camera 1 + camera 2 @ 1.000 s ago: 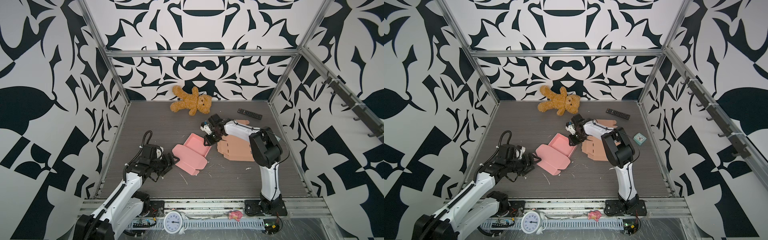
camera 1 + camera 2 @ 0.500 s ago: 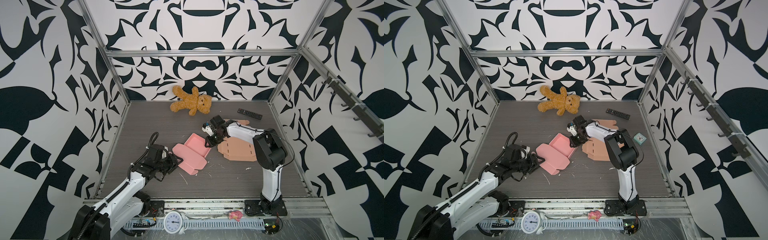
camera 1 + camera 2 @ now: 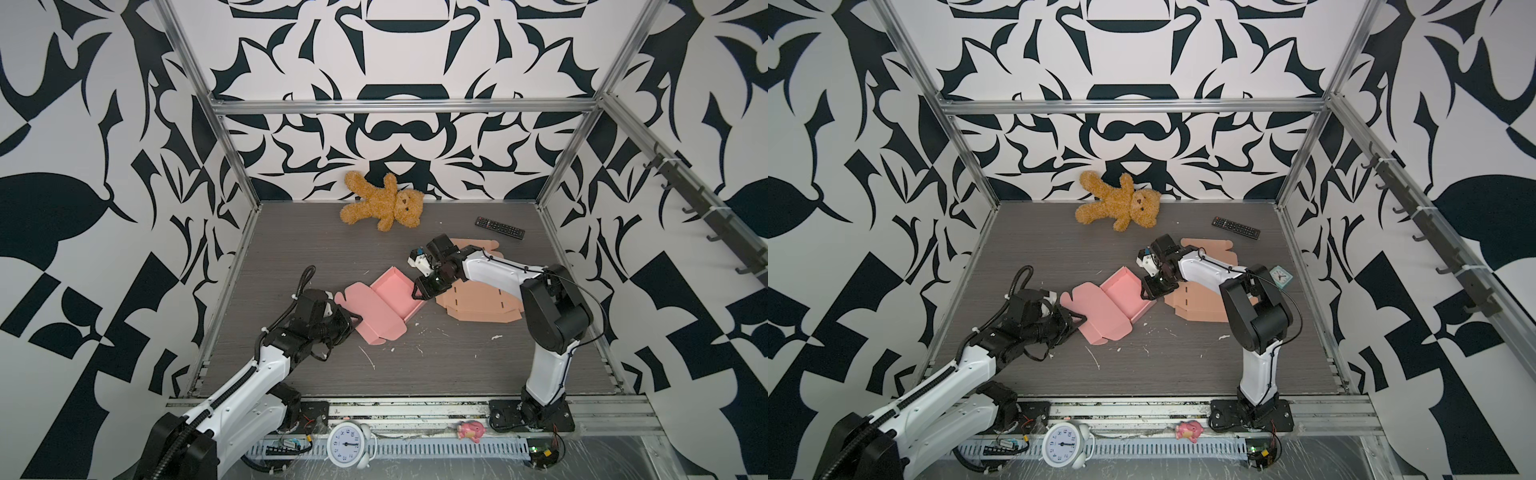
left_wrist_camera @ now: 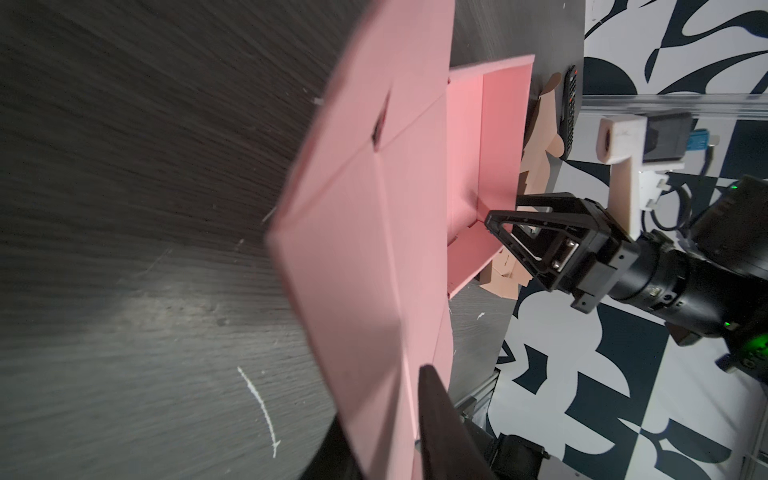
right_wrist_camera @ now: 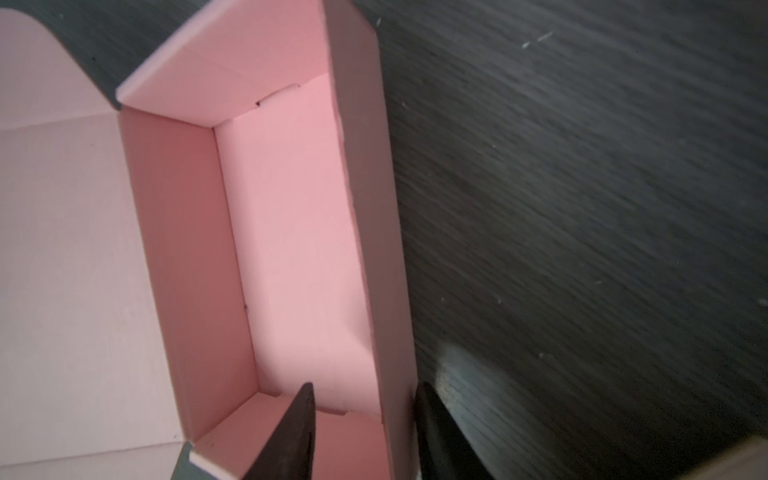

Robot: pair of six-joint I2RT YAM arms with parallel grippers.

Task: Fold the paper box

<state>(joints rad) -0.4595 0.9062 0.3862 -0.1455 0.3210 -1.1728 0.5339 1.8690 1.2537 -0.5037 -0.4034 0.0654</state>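
So the pink paper box (image 3: pixel 390 299) sits pretty much dead centre in both top views on the dark wood-grain table (image 3: pixel 457 365). The tray part has its walls up and the lid is flopped open toward the lower left. The left gripper (image 3: pixel 355 319) comes in from the lower left to the lid's outer edge. In the left wrist view the lid panel runs between its fingers (image 4: pixel 434 419) with the jaws narrow, but honestly I can't tell if they're actually pinching it. The right gripper (image 3: pixel 415 293) reaches in from the right to the tray's right-hand corner. The right wrist view shows it straddling the wall, one finger inside and one outside, jaws partway apart with a gap on the inside, so not clamped. A flat tan cardboard blank (image 3: pixel 478 303) lies just right of the box. The teddy bear (image 3: pixel 384 203) and remote (image 3: pixel 500 227) are up at the back, well apart from it.
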